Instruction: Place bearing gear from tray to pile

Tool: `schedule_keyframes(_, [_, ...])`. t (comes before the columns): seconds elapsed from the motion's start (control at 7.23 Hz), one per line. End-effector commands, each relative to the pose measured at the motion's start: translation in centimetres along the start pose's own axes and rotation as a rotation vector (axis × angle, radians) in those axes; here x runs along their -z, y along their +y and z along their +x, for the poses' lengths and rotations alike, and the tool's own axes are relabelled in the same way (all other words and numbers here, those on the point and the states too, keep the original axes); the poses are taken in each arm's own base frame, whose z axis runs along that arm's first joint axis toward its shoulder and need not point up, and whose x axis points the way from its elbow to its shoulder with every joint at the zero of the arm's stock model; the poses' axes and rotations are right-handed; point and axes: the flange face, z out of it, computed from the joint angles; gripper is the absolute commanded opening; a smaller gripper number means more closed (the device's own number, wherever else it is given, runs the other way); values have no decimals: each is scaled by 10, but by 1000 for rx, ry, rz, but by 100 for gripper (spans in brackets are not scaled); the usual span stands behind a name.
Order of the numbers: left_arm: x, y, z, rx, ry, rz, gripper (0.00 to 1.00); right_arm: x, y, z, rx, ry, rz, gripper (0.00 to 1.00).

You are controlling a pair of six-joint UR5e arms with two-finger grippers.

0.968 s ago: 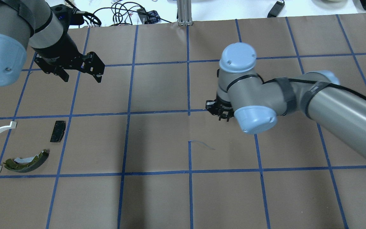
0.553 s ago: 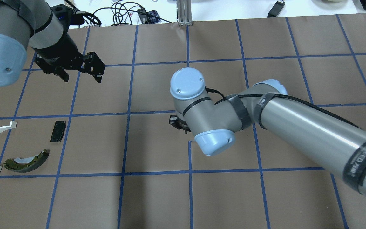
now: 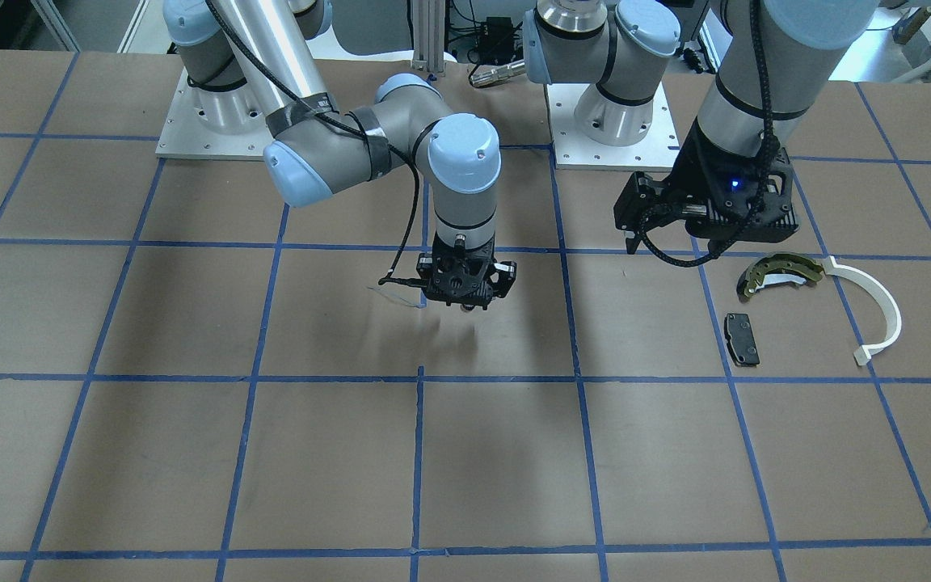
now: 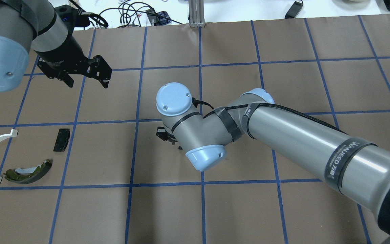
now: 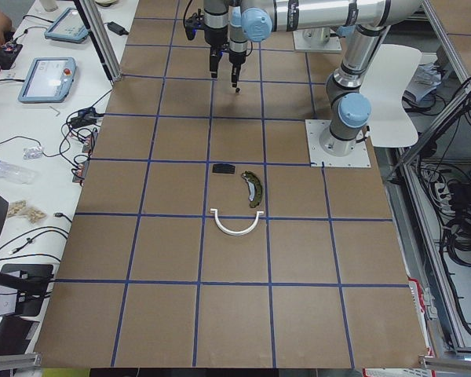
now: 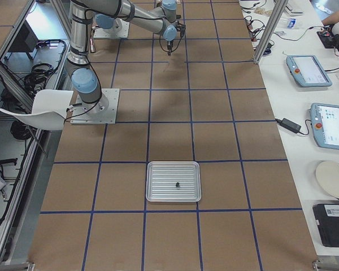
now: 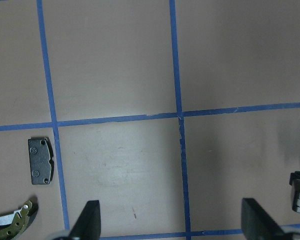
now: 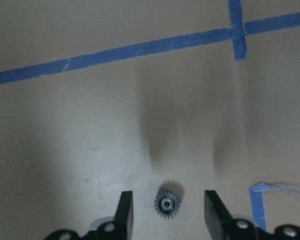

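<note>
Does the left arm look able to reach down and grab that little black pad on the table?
Probably yes. The left claw hangs open above the table near the black pad, which lies flat, touching nothing, with nothing over it.

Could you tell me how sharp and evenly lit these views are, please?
Right wrist view: dim and soft, with two shadow streaks on the paper beyond the gear. Left wrist view: crisp, evenly lit. Overhead view: bright glare along the right arm.
</note>
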Motion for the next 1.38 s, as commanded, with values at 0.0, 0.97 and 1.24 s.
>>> schedule_keyframes(0.0, [-6,-3,0,1,2,-10,100,6,-46,56,4,18,1,100])
schedule_keyframes(0.97, [-108,23,91,20,71,-41,100,90,-150,515,124,98,-59,100])
schedule_keyframes(1.24, [-154,52,146,72,67,-11,100,98,-140,621,98,103,-55,100])
